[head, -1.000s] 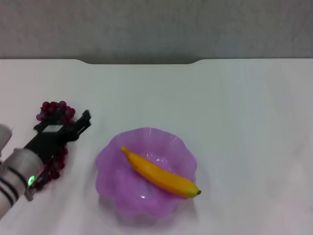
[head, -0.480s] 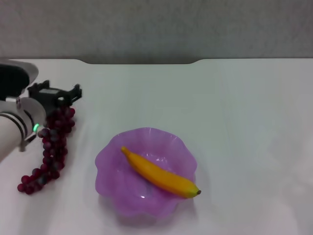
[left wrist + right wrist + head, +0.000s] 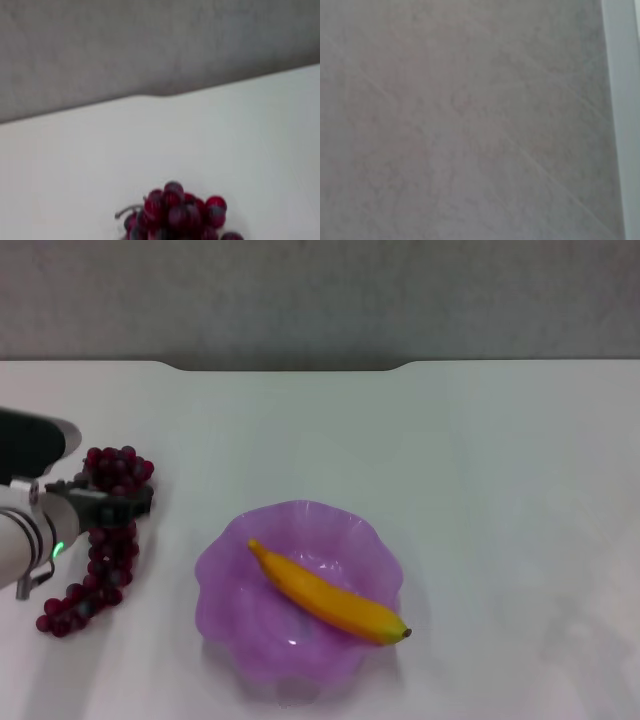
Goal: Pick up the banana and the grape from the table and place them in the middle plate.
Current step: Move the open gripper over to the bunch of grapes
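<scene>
Left arm: white cylindrical link with dark bands and a small green indicator light, ending in a black tool; a black-and-grey segment above.

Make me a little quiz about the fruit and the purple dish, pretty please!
1. True or false: the banana lies in the middle plate.
2. Where is the grape? A) on the table B) in the plate C) hanging in the air
3. Fill in: the ___ pincer is over the grape.

Key: 1 true; 2 A; 3 left.
</scene>
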You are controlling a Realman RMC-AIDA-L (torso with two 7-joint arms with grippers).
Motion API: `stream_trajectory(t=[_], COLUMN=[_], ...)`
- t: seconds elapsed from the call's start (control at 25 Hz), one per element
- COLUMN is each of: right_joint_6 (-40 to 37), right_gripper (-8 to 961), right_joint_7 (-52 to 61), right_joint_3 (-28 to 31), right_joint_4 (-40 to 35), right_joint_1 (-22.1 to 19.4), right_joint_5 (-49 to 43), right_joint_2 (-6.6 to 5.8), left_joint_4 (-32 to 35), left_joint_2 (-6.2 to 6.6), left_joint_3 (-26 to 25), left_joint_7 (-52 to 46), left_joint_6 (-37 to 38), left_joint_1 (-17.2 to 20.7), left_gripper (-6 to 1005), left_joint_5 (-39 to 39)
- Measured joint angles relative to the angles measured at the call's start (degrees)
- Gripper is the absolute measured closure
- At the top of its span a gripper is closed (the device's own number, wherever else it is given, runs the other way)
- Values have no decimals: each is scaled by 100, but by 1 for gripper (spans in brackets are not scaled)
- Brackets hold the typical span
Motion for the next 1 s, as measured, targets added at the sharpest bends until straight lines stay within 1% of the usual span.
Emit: stream_trajectory(t=[0.28, 0.68, 1.0], right_joint_6=[-295, -548, -642], right_gripper=[928, 928, 928], right_joint_7=[55, 180, 208], right_joint_3=[-109, -348, -438], right_joint_4=[5, -25, -35], right_joint_1=[-3, -7, 6], right_joint_5=[-63, -71, -75], right_joint_2=[8, 0, 0], left_joint_4=[256, 623, 659], left_joint_2=[-14, -24, -30], left_joint_3=[270, 285, 286], left_joint_7=[-74, -109, -116], left_joint_6=[43, 300, 305], left_joint_1=[-27, -33, -19], left_gripper=[124, 124, 124], left_joint_5=[-145, -316, -367])
